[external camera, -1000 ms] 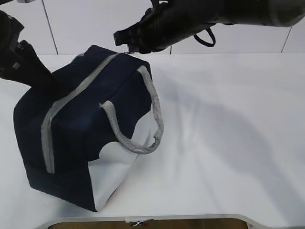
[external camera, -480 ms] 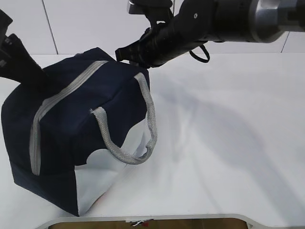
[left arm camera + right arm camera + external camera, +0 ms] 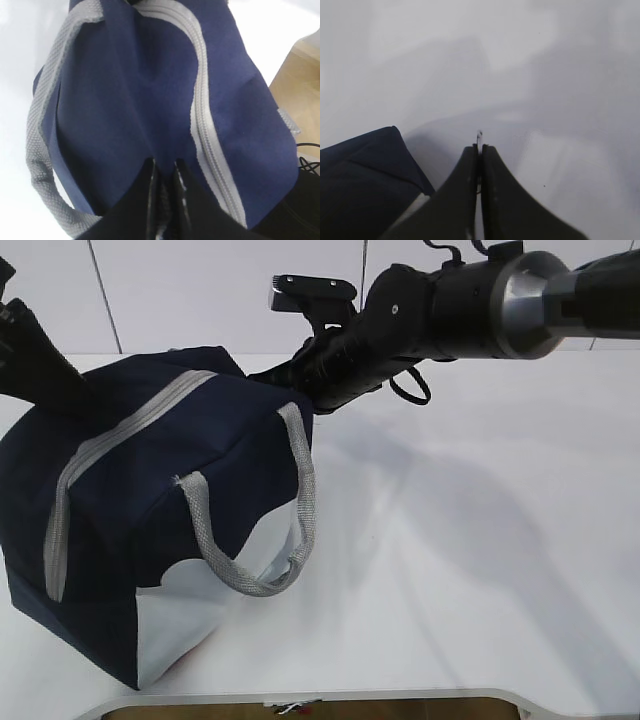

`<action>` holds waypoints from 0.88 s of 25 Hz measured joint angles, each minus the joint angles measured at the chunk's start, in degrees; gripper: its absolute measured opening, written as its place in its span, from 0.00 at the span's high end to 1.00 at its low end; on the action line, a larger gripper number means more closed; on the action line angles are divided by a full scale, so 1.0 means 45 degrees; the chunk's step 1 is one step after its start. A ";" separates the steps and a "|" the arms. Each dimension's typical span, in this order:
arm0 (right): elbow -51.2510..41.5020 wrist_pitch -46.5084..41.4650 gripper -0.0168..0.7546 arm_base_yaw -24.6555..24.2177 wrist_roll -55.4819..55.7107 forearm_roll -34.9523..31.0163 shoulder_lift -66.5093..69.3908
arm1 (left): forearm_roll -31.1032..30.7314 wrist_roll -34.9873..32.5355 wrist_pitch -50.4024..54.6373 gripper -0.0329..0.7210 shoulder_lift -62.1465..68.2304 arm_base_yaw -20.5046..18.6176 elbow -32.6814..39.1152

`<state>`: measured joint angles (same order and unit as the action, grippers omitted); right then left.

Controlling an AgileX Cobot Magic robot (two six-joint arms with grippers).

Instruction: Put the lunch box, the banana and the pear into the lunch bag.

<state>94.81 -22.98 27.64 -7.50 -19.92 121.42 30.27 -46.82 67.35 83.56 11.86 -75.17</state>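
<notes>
Exterior view | lunch bag [image 3: 150, 530] zipped at left, no food in sight | left pincer [image 3: 164, 175] pinched its fabric | right pincer [image 3: 480, 152] clenched, held nothing discernible.

The lunch bag [image 3: 150, 530] at the left of the exterior frame is navy blue, with a pale grey zipper [image 3: 110, 455] striping its top and grey woven handles [image 3: 255, 540] showing a fine mesh texture. Its lower front corner carries a white panel [image 3: 185, 615] with a wavy upper edge (a trace of red shows at the very bottom). The table [image 3: 480, 560] is plain white, the wall behind white with thin dark seams. Both arms are black; the right arm [image 3: 450, 310], upper centre, has a silver-grey metal band toward the upper right.
</notes>
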 joint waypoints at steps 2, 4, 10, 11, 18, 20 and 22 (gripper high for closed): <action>0.0000 0.0003 0.96 0.0000 0.0000 -0.0026 0.0000 | 0.0000 0.0000 0.0000 0.94 0.0000 0.0000 0.0000; 0.0000 0.0003 0.96 0.0000 0.0000 -0.0045 0.0000 | 0.0000 0.0000 0.0000 0.94 0.0000 0.0000 0.0000; 0.0000 -0.0054 0.96 0.0000 0.0000 -0.0124 0.0000 | 0.0000 0.0000 0.0000 0.94 0.0000 0.0000 0.0000; 0.0000 -0.0077 0.96 0.0000 0.0000 -0.0124 0.0000 | 0.0000 0.0000 0.0000 0.94 0.0000 0.0000 0.0000; 0.0028 -0.0205 0.90 0.0000 -0.0142 -0.0147 0.0000 | 0.0000 0.0000 -0.0018 0.94 0.0000 0.0000 0.0000; 0.0028 -0.0255 0.80 0.0000 -0.0306 -0.0147 -0.0028 | 0.0000 0.0000 -0.0018 0.94 0.0079 0.0000 0.0000; 0.0028 -0.0286 0.67 0.0000 -0.0406 -0.0122 -0.0164 | 0.0052 0.0000 -0.0143 0.94 0.0248 0.0000 0.0000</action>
<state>94.94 -24.27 27.64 -9.32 -20.47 120.68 30.50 -46.82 66.71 84.68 11.86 -75.17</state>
